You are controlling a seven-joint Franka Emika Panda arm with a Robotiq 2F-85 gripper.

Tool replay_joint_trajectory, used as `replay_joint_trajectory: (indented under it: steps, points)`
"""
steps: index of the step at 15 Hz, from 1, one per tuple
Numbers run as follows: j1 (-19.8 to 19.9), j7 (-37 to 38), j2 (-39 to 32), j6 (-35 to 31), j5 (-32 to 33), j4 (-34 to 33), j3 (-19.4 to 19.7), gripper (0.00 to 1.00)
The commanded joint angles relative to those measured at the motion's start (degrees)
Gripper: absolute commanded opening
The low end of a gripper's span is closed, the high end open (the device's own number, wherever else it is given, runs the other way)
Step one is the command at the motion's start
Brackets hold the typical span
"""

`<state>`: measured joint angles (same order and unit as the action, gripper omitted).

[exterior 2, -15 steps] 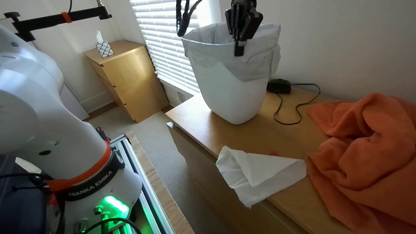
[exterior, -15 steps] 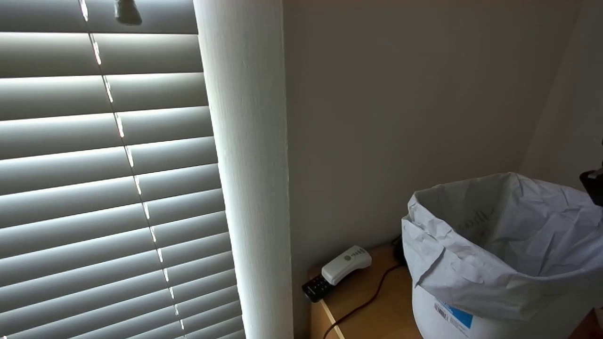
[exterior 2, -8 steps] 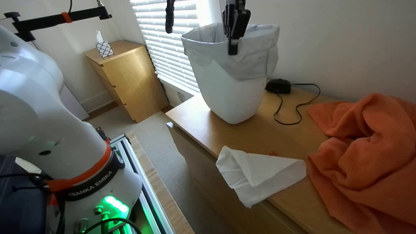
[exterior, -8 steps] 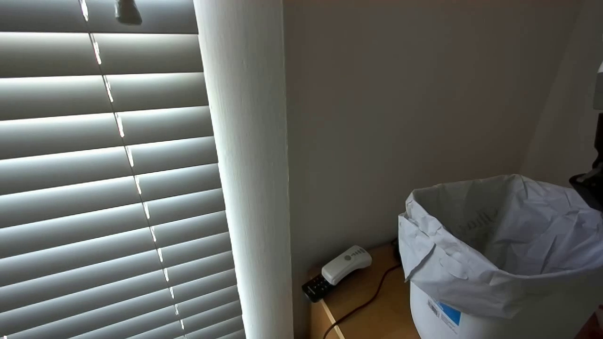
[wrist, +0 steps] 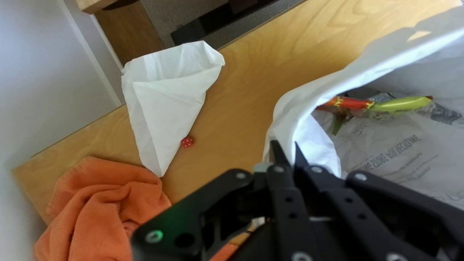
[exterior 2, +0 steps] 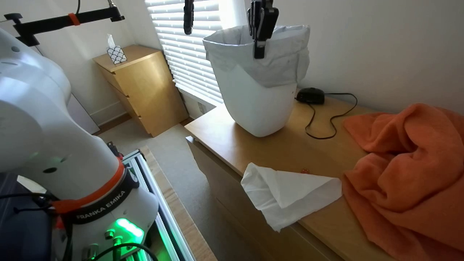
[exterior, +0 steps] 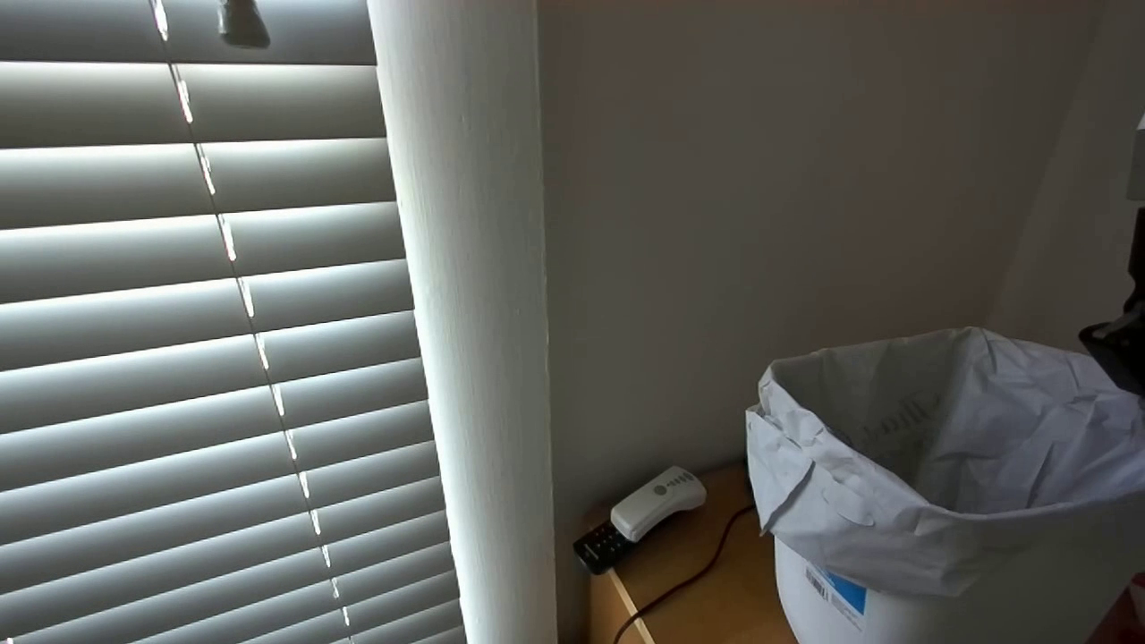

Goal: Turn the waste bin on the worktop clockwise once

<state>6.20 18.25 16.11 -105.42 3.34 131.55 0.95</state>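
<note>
The waste bin (exterior: 948, 572), pale with a crinkled white liner over its rim, stands upright on the brown worktop (exterior: 716, 599). In an exterior view the bin (exterior 2: 257, 101) is near the worktop's (exterior 2: 311, 152) window end. My gripper (exterior 2: 259, 49) is at the bin's near rim, one finger outside over the liner. In the wrist view the fingers (wrist: 284, 146) lie close together on both sides of the liner-covered rim of the bin (wrist: 326, 88), pinching it. The inner fingertip is partly hidden. Only the gripper's edge (exterior: 1118, 349) shows in an exterior view.
A white paper sheet (exterior 2: 290, 195) hangs over the worktop's front edge, with a red die (wrist: 187, 141) beside it. An orange cloth (exterior 2: 417, 174) lies at one end. A black adapter (exterior 2: 310, 96) with cable is behind the bin. Remotes (exterior: 657, 501) lie by the wall.
My gripper has moved left in an exterior view, staying at the rim. The bin has turned and shifted slightly with it; its blue label has moved left.
</note>
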Motion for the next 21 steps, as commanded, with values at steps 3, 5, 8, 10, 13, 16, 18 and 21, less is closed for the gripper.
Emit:
replay_joint_trajectory:
  steps: [3, 5, 8, 10, 13, 16, 18, 21]
  points:
    - [-0.32, 5.75, 3.68, 2.24, 0.67, 2.89, -1.71, 0.01]
    - [-0.01, 9.5, 4.64, 4.77, 1.18, 3.28, -2.71, 0.01]
    - [0.4, 15.66, 5.54, 8.99, 1.2, 3.32, -3.87, 0.01]
    - [-0.25, 13.47, 3.72, 7.68, 0.23, 1.33, -3.24, 0.04]
    - [-0.24, 15.35, 4.58, 8.9, 0.37, 1.59, -3.54, 0.04]
    - [-0.12, 15.45, 4.75, 8.9, 0.38, 1.89, -3.53, 0.04]
    - [-0.08, 15.45, 4.75, 8.9, 0.39, 1.89, -3.52, 0.04]
    - [-0.18, 16.11, 5.38, 8.59, -2.16, 2.13, -3.15, 0.01]
